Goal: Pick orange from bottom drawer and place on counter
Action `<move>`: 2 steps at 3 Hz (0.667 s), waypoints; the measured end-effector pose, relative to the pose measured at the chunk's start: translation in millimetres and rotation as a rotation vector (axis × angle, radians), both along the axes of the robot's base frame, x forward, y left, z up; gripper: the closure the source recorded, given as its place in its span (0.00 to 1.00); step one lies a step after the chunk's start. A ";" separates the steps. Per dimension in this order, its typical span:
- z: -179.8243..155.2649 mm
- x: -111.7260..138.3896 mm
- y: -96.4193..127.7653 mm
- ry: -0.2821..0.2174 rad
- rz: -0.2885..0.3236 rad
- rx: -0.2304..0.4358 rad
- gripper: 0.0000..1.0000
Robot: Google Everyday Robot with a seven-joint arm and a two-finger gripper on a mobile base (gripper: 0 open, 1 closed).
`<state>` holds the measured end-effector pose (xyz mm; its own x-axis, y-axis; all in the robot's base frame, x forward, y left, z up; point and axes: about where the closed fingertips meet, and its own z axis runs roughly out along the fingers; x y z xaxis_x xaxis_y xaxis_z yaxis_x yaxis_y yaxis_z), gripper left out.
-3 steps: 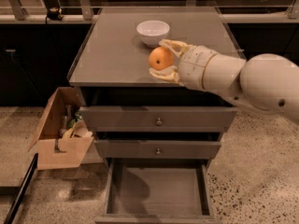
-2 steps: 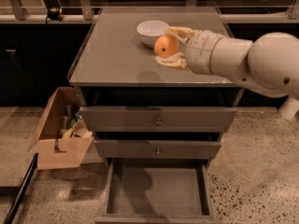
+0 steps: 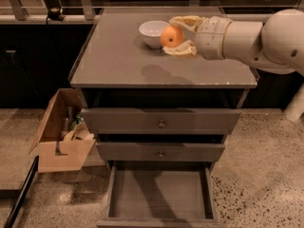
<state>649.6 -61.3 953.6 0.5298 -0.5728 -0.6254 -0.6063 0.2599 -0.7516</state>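
There is one gripper (image 3: 174, 35), one orange (image 3: 171, 36), one white bowl (image 3: 152, 32), one counter (image 3: 114, 56), three drawers and one cardboard box (image 3: 53, 144).

The gripper reaches in from the right on a thick white arm (image 3: 247, 36) and sits over the rear part of the counter. Its two pale fingers (image 3: 186, 21) are spread just as wide as the orange and are clamped on it, one over the top and one under it.

The orange sits between those fingers at their tips. It is small, round and smooth, an even bright orange, and smaller than the bowl. A dark shadow on the counter lies below and to the left of the gripper, apart from the fruit, so the orange looks lifted off the surface.

The white bowl stands on the counter just to the left of the gripper. From this view its rim meets the orange, and I cannot tell whether they touch.

The three drawers are stacked well below the gripper, in the front of the cabinet. The upper two are shallow and each has a small round knob (image 3: 162, 123). The bottom drawer (image 3: 161, 198), the deepest, is pulled far out and shows a bare flat floor.

The cardboard box stands on the speckled floor, far down to the gripper's left, open-topped with a few small things inside.
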 end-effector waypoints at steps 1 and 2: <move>-6.1 12.3 -3.5 0.028 0.044 0.021 1.00; -18.8 26.8 -14.1 0.060 0.033 0.028 1.00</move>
<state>676.4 -75.4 934.8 0.5094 -0.5378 -0.6718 -0.6583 0.2593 -0.7067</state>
